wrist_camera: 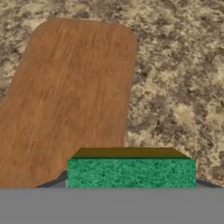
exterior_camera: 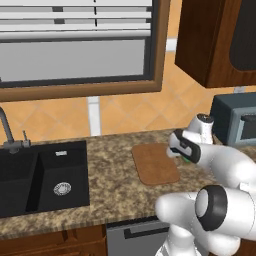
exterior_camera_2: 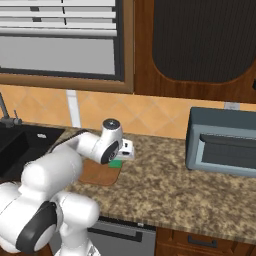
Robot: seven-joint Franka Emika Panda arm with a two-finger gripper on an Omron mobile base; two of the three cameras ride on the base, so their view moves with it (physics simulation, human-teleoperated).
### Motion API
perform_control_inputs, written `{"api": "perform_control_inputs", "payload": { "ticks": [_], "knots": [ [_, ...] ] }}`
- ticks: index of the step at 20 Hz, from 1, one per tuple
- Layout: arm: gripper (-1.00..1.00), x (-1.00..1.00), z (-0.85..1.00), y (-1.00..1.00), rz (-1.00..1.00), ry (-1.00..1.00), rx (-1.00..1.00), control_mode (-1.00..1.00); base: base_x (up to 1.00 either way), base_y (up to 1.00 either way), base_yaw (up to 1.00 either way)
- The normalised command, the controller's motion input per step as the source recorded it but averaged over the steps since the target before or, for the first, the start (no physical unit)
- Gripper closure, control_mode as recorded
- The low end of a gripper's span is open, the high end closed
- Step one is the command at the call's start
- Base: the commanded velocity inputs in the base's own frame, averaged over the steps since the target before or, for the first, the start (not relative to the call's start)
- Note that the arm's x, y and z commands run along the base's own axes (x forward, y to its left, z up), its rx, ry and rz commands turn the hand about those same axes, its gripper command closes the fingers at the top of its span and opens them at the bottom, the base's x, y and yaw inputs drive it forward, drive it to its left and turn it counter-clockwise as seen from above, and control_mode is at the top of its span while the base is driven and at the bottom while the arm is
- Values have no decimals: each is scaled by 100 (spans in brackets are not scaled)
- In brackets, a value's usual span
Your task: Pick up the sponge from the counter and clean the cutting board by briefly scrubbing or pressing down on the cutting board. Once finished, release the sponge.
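While gripped, sponge [wrist_camera: 131, 173] seemingly crosswise to cutting board [wrist_camera: 70, 96].

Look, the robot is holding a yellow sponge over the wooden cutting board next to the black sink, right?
Nearly right, but the sponge is bright green, not yellow; the hand view shows it plainly. The rest holds: the tool has it gripped above the near edge of the wooden cutting board, which lies beside the black sink.
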Motion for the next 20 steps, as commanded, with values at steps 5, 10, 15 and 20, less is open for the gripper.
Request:
{"api": "perform_control_inputs", "payload": {
  "ticks": [5,10,15,20],
  "knots": [
    [100,0,-9,-99,-8,1,1,-100,0,0,0],
    [100,6,-4,-64,-6,2,1,-100,0,0,0],
    [100,33,-23,-6,-1,8,-2,-100,0,0,0],
    [100,30,-30,0,0,10,-1,-100,0,0,0]
  ]
}}
